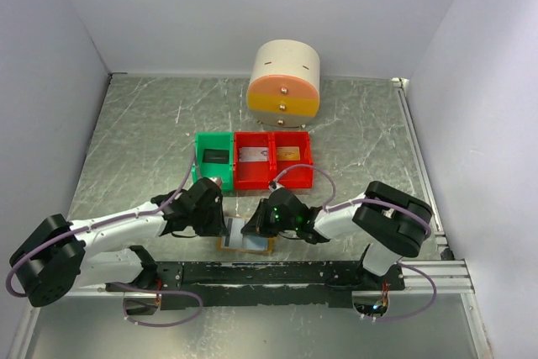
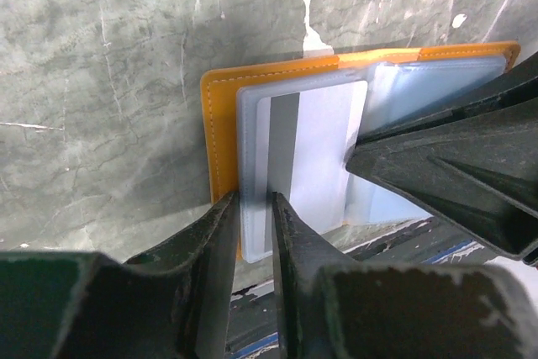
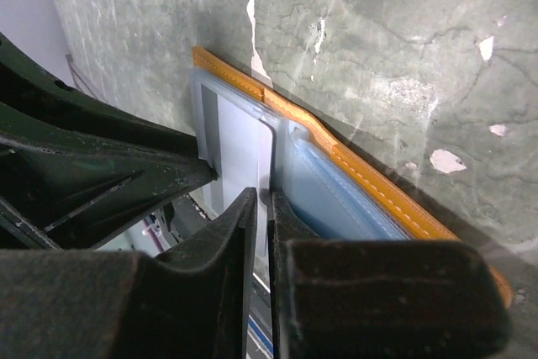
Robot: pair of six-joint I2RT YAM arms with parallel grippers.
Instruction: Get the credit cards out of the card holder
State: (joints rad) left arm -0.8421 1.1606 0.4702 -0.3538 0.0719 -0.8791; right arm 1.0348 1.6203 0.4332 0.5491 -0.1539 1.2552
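Observation:
The card holder lies open at the table's near edge, orange-tan outside with pale blue pockets. A grey-silver credit card with a dark stripe sits in its left pocket and also shows in the right wrist view. My left gripper is closing on the near left edge of that pocket. My right gripper is shut on the card's inner edge at the holder's middle fold. Both grippers meet over the holder in the top view, the left and the right.
A green bin and a red two-part bin stand just behind the holder; the red one holds a grey card and a gold-orange card. A round cream and orange drawer unit stands at the back. The black rail runs below the holder.

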